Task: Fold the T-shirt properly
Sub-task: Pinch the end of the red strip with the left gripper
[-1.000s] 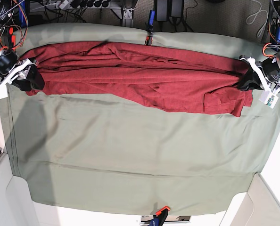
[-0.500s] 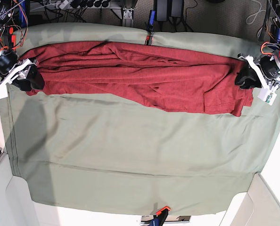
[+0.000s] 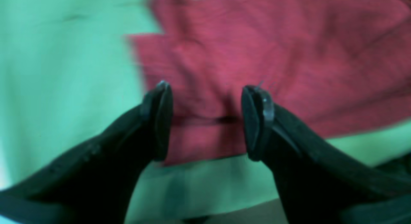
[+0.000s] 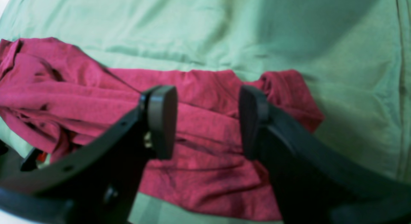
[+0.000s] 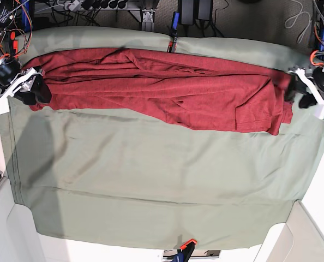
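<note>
Where the base view's lower edge meets the work surface, an orange-and-black clamp (image 5: 185, 245) grips the near hem of the sage-green cloth table cover (image 5: 151, 180), flanked by pale off-white panels (image 5: 25, 234) at the lower left and lower right corners. Across the middle of the frame the cover lies broad and lightly creased, with a shadow falling over its left part. Above it, in the upper half, the dark brick-red knit T-shirt (image 5: 162, 87) lies bunched into a long band running from the left edge toward the right edge of the cover. At the band's left end, the right gripper (image 4: 207, 121) has its black fingers spread, straddling folds of the shirt without pinching them. At the upper right, the left gripper (image 3: 205, 118) stands just off the shirt's right end, its fingers apart above the red hem; that wrist view is blurred. Beyond the table's far edge, a second clamp (image 5: 173, 41) sits at top centre, with dark flooring, cables (image 5: 298, 22) and metal stands behind it.
</note>
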Available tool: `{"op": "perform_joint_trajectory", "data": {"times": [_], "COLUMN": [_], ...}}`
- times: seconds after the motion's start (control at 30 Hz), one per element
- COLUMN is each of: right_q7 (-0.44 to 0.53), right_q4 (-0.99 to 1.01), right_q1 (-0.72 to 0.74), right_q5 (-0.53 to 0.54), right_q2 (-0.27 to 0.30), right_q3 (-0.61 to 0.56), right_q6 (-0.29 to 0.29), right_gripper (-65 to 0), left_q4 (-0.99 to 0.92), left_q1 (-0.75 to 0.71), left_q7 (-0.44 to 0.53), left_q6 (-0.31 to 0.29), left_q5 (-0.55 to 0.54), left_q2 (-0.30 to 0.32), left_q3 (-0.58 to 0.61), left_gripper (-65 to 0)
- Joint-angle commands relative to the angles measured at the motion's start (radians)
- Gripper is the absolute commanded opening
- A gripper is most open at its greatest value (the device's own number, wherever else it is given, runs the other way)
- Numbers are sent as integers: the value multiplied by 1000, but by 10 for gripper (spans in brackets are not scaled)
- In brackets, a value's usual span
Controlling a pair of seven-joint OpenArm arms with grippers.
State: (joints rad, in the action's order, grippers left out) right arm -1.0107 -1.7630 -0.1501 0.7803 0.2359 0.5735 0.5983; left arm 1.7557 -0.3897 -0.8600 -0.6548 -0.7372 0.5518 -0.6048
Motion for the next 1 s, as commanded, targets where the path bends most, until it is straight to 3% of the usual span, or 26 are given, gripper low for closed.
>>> {"op": "perform_joint_trajectory", "data": {"times": [0.0,0.27,0.47,0.63,0.8,0.97], "right_q7": [23,35,30,30,23,23], "right_q4": [-13,-13,-13,-13,-13,-13], "right_q1": [8,8,8,8,8,8], "right_q5": [11,13,11,12,12,12], "right_q2": [16,16,16,16,16,16], "right_q3": [5,5,5,5,5,5], "right_q6": [0,0,0,0,0,0], "right_gripper": [-340,-340,-340,-340,-340,-340], "left_q4": [25,-24,-262,-502,-659,-709], "left_q1": [4,5,65,175,241,287], "left_q7": [22,62,129,45,-2,-64], "left_q6": [8,49,33,-43,-43,-43], "left_q5": [-13,-40,-85,-239,-327,-386], "left_q2": [22,22,37,85,133,135], "left_q3": [-32,-95,-95,-82,9,89], "left_gripper": [-282,-282,-282,-254,-254,-254]}}
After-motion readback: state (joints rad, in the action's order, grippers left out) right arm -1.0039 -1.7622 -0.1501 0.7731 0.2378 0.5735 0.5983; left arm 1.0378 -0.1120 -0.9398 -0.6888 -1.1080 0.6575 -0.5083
